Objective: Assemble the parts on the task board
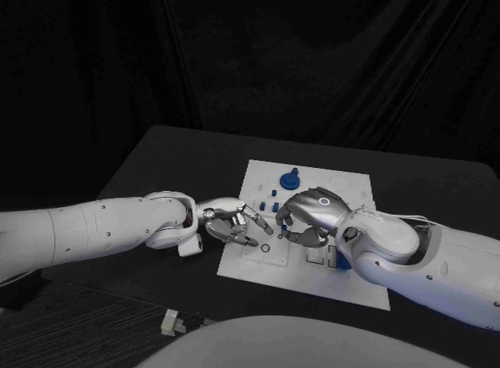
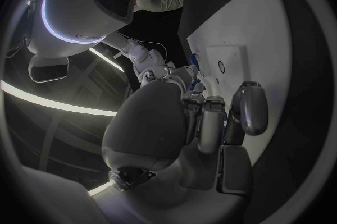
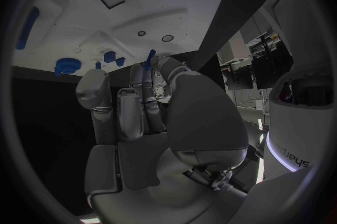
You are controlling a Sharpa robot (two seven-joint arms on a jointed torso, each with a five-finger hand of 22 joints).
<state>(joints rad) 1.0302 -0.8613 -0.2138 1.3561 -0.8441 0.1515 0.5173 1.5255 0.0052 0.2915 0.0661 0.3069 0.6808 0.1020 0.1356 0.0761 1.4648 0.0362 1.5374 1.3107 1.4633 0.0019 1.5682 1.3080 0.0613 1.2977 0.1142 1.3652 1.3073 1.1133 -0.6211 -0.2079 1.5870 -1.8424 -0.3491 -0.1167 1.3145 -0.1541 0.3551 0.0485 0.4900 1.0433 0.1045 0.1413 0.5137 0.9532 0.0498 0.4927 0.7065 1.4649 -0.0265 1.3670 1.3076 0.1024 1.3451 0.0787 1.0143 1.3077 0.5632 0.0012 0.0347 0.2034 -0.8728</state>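
Both hands hover over the white task board [image 1: 350,287]. Right hand [image 1: 309,216]: fingers curled, pinching a small blue part [image 3: 150,56] at the fingertips. Left hand [image 1: 228,220]: fingers loosely curled together, empty. Blue gear [image 1: 291,179] stands beyond the fingers.

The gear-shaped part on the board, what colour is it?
Blue. The gear-shaped part shows best in the right wrist view, against the white task board.

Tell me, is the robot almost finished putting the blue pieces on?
Not yet, probably. Some blue parts already stand at the far end of the task board. The right robot hand seems to hold a blue piece over the middle; the left robot hand waits beside it. Another piece lies loose.
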